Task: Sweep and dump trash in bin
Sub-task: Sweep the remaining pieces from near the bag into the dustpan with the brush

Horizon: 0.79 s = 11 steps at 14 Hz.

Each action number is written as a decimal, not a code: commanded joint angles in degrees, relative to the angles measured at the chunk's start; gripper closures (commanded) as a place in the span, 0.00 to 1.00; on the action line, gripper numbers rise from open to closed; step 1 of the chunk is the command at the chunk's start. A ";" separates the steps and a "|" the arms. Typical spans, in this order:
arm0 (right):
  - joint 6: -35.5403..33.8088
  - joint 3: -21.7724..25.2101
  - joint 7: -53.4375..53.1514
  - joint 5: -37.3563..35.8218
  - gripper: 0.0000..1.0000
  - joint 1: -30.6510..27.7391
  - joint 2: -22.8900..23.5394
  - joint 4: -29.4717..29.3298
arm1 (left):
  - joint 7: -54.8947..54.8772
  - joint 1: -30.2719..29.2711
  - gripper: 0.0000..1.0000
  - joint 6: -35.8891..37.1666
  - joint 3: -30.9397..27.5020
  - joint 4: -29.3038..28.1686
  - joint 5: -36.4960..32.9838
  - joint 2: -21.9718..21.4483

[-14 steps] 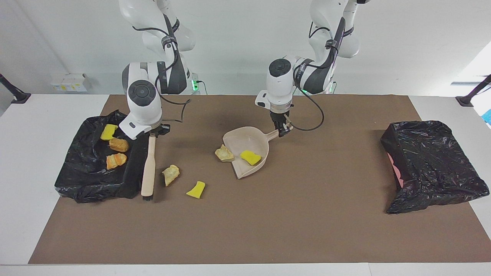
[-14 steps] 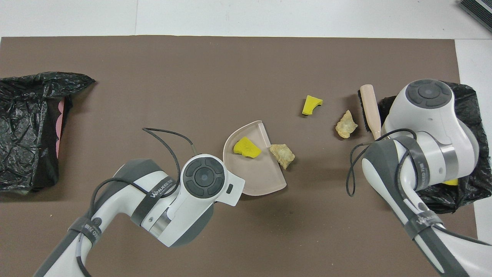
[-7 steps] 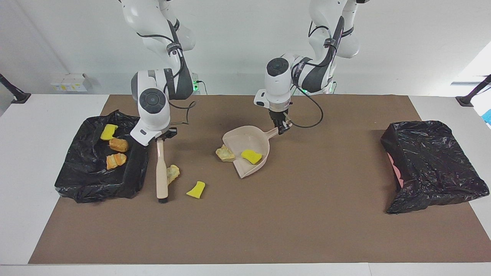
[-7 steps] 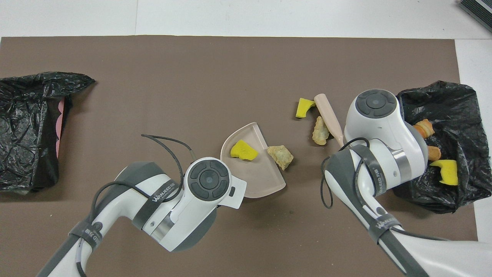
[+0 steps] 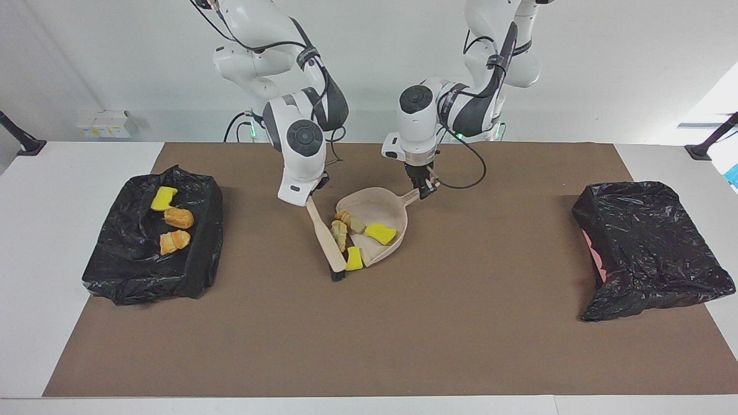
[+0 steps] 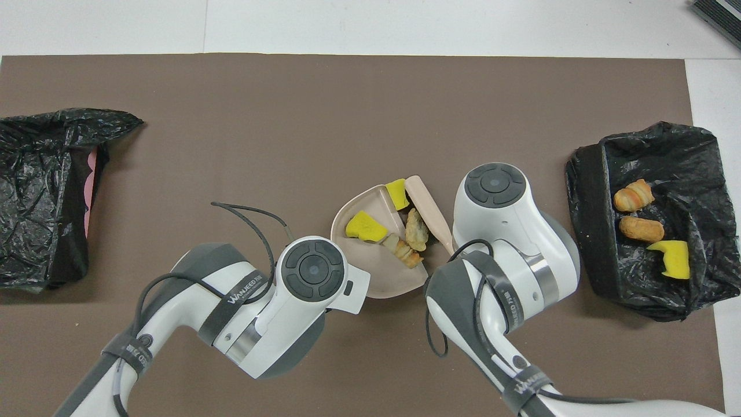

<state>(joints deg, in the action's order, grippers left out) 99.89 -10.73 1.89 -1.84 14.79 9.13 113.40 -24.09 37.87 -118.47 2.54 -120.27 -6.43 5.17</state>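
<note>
The beige dustpan [image 5: 385, 208] lies mid-table, also in the overhead view [image 6: 379, 277]. My left gripper [image 5: 425, 190] is shut on its handle. My right gripper [image 5: 309, 199] is shut on the beige brush [image 5: 324, 237], which lies against the pan's open edge [image 6: 427, 205]. Trash at the pan: a yellow sponge piece [image 5: 380, 233] inside it, two tan chunks [image 5: 341, 229] and another yellow piece [image 5: 353, 259] pressed between brush and pan lip. Three more scraps [image 5: 179, 218] lie in the black-lined bin [image 5: 202, 259] at the right arm's end.
A second black bag [image 5: 651, 248] with a pink patch lies at the left arm's end of the table, also in the overhead view [image 6: 40, 191]. The brown mat [image 5: 403, 334] covers the table. The left arm's cable [image 5: 470, 178] hangs beside the pan handle.
My right gripper has swept the brush from beside the bin to the dustpan, pushing a tan chunk and a yellow piece against the pan's lip. The left gripper and pan barely moved.
</note>
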 commanded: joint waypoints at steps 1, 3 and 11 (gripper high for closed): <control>-4.07 0.00 -1.53 2.37 1.00 2.69 -3.15 2.09 | -0.08 0.28 1.00 -0.45 -0.78 -1.37 0.37 -1.39; -7.32 0.00 -2.33 2.63 1.00 4.80 -4.29 2.09 | -0.52 0.19 1.00 -1.85 -0.78 -1.63 0.37 -1.31; -17.09 0.09 -2.94 5.60 1.00 4.99 -11.85 0.60 | -2.18 -2.35 1.00 -9.05 -0.78 -2.60 0.46 -0.60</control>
<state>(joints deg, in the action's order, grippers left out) 84.39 -10.53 -0.73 0.73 20.07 -0.16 113.53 -25.00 37.18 -124.54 1.78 -121.57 -6.44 5.21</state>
